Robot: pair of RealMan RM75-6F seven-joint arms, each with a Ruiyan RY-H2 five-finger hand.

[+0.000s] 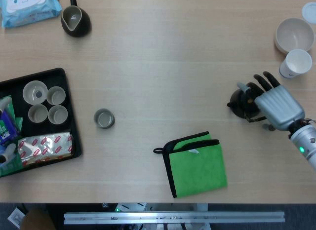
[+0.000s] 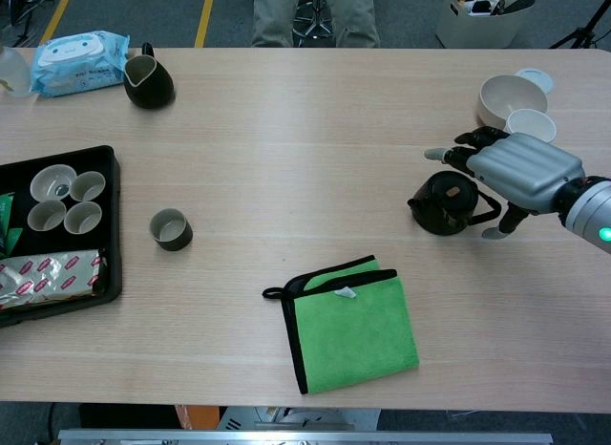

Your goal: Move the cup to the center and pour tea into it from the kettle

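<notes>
The cup (image 2: 171, 229) stands right of the tray (image 2: 113, 225), the kettle (image 2: 444, 204) far right.

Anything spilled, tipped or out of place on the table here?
Nothing stands out. The kettle stands upright under the right hand, the cup is upright left of the green cloth, and no liquid shows on the table.

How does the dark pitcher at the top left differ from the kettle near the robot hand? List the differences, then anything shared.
The pitcher is open-topped; the kettle carries a lid. The pitcher stands alone beside the wipes pack; the kettle sits under the right robot hand. Both are dark, rounded and upright.
</notes>
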